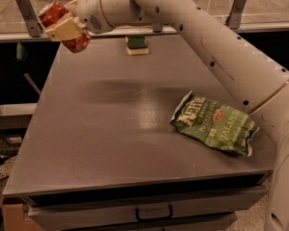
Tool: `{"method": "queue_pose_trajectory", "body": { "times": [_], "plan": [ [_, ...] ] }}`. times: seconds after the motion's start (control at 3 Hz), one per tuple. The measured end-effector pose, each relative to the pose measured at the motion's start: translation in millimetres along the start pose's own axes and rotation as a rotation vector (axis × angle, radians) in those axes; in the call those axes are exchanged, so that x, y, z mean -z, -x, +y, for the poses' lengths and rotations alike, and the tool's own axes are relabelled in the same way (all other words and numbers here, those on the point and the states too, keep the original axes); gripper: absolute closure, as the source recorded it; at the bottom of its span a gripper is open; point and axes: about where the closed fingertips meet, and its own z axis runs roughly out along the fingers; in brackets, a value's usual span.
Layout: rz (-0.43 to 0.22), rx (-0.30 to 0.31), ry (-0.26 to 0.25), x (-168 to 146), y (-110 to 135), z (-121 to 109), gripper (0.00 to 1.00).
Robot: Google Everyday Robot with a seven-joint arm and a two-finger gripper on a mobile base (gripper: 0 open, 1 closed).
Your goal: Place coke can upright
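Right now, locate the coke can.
The coke can is top left in camera view, tilted in the gripper near the table's far-left corner, left of the sponge.
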Motion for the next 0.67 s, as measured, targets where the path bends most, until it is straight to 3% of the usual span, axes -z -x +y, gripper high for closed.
{"method": "queue_pose_trajectory", "body": {
  "times": [0.67],
  "plan": [
    [-0.066,0.019,-0.039,-16.6,-25.2,0.9,1.00]
  ]
}}
